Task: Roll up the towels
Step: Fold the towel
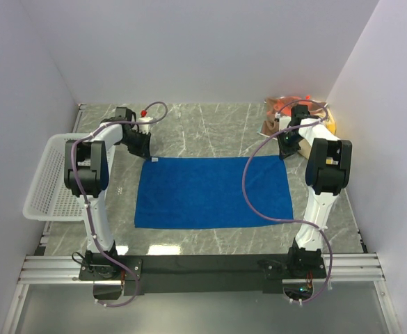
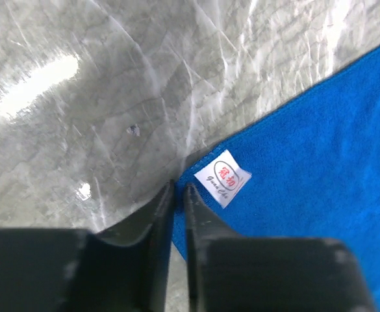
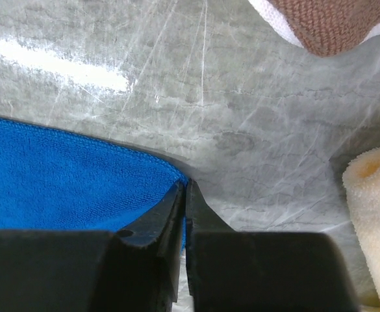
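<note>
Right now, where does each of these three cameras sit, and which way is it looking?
Top external: above and behind the arms, looking down on the grey marbled table, royal blue towel and white plastic mesh basket; both arms show.
Left wrist: on the left arm, looking past the left gripper at a towel corner with a white label.
Right wrist: on the right arm, looking past the right gripper at another corner.
All share the towel.

- Bare table (image 1: 210, 132) past the blue towel (image 1: 213, 191), between left arm (image 1: 92, 174) and right arm (image 1: 325, 174): room to pass.
- The basket (image 1: 50, 177) blocks the left side (right beside the left arm).
- The towel pile (image 1: 297, 115) crowds the far right corner.
</note>
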Motion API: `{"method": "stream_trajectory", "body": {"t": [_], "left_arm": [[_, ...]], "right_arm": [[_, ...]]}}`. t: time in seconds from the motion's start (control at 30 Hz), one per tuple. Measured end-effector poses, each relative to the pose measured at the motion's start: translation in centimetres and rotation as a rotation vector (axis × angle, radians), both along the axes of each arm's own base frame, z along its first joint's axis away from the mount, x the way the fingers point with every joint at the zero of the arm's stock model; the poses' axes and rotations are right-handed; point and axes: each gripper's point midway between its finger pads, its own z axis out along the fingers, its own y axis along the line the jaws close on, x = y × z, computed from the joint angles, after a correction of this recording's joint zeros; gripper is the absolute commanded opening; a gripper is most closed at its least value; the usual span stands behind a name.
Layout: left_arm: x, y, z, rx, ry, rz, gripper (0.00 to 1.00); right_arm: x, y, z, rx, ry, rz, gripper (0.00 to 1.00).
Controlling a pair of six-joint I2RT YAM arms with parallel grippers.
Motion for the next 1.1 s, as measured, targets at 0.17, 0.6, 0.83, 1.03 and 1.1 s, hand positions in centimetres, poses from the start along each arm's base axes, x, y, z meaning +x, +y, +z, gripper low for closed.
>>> {"method": "stream_trajectory", "body": {"t": [0.17, 0.6, 0.83, 1.03, 1.1], "left_arm": [[0.2, 0.0, 0.1, 0.004, 0.001, 0.013, 0.01], [4.8, 1.0, 1.6, -0.001, -0.072, 0.063, 0.01], [5.2, 1.3, 2.9, -0.050, -0.109, 0.056, 0.01], [0.2, 1.6, 6.5, -0.051, -0.177, -0.027, 0.00], [-1.0, 1.7, 7.6, -0.036, -0.213, -0.059, 0.01]], "right_arm": [[0.0, 0.0, 0.1, 0.000, 0.000, 0.006, 0.00], [2.9, -1.4, 2.3, -0.010, -0.077, -0.013, 0.00], [3.1, -1.4, 3.2, 0.021, -0.103, 0.007, 0.00], [-0.5, -0.6, 5.1, 0.053, -0.110, 0.085, 0.00], [-1.5, -0.3, 5.8, 0.060, -0.124, 0.114, 0.00]]}}
